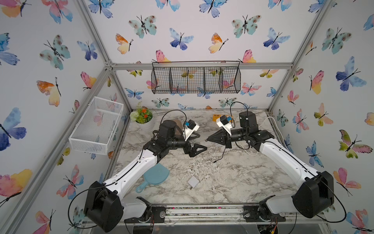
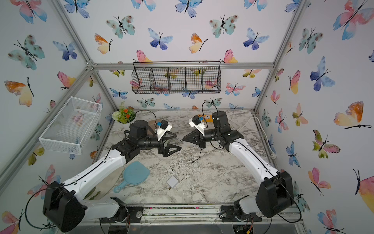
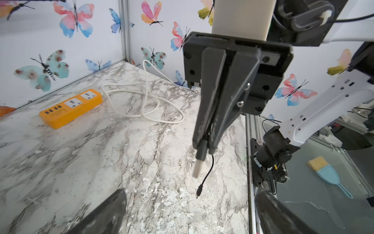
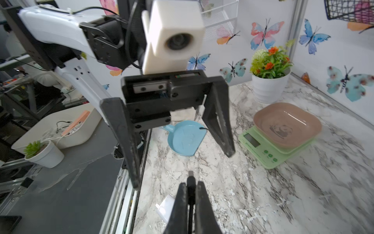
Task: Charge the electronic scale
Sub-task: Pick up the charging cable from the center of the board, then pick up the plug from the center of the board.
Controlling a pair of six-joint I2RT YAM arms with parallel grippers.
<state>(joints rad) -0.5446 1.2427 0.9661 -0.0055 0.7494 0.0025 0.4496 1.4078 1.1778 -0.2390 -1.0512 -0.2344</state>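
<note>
Electronic scale point(image 4: 263, 151), light-green, square, under tan-pink bowl point(image 4: 287, 123): beside white flowerpot point(image 4: 269, 87), unplugged. Cable-carrying step, apparently: Right gripper point(image 3: 204, 146) clamped on plug of thin black USB cable point(image 3: 201, 154); left gripper point(image 4: 183, 168) wide, empty. Next, probably: left gripper down to white charger block at table's front.

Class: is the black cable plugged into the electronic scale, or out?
Out. The right gripper is shut on the black cable at its USB plug, its small connector dangles free, and the electronic scale sits apart.
</note>
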